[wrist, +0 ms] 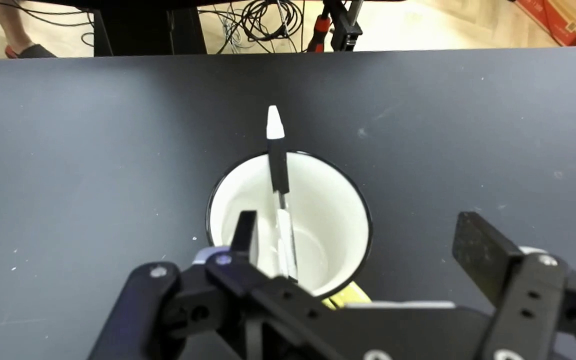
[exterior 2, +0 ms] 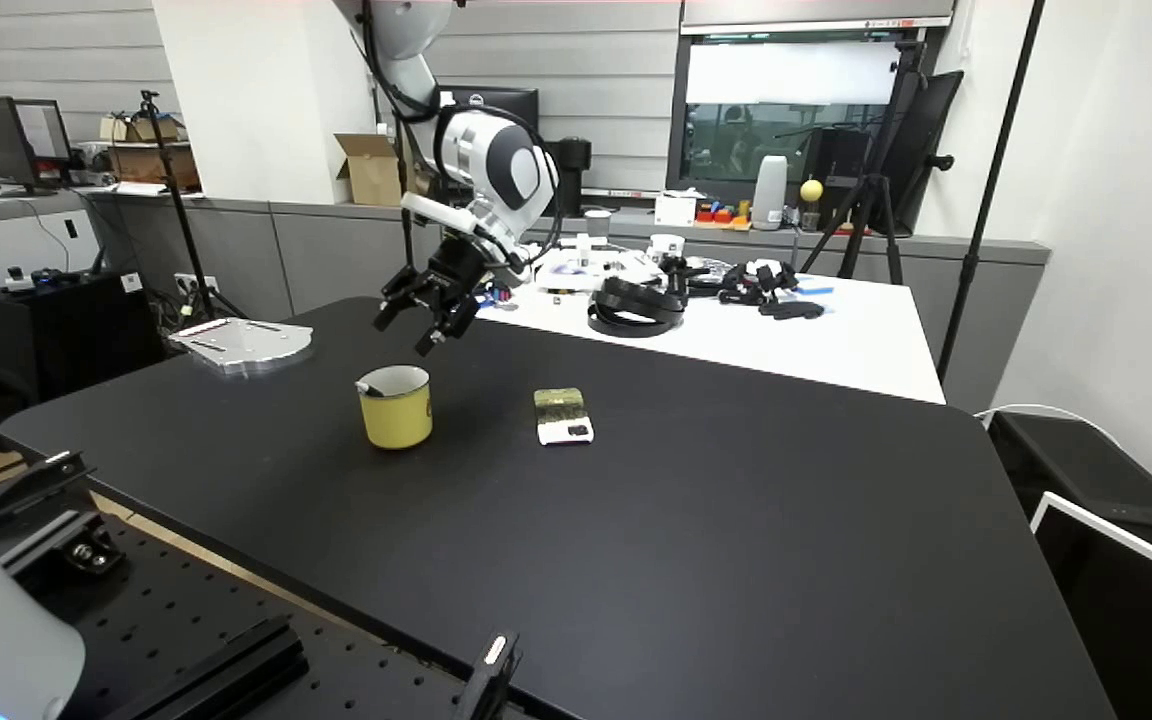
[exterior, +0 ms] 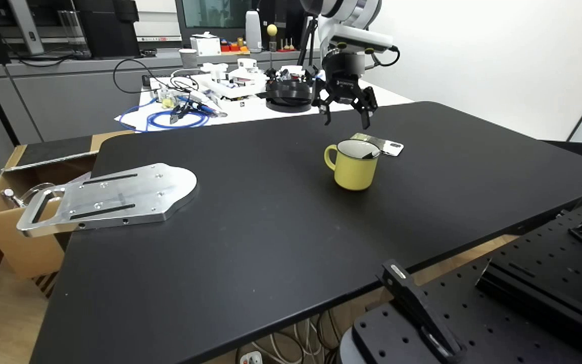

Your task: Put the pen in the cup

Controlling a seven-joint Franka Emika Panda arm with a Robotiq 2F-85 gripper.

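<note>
The pen (wrist: 279, 170) stood tilted inside the yellow cup (exterior: 354, 174), which sat upright on the black table (exterior: 220, 263). In the wrist view the pen's dark section crossed the rim at twelve o'clock, its white end poking out beyond, while the rest slanted down toward six o'clock within the white interior. The gripper (exterior: 346, 121) was spread wide, its fingers (wrist: 485, 257) well apart, and hung at twelve o'clock from the cup in both exterior views, apart from it. In an exterior view the cup's handle (exterior: 329, 157) pointed to about nine o'clock, and a flat, phone-shaped object (exterior: 391, 147) lay near, at about two o'clock. Well away at nine o'clock lay a metal plate (exterior: 124, 192) with a looped end; under that end in the same view, an open cardboard box (exterior: 26, 247) held a few items (exterior: 13, 198) too unclear to name.
</note>
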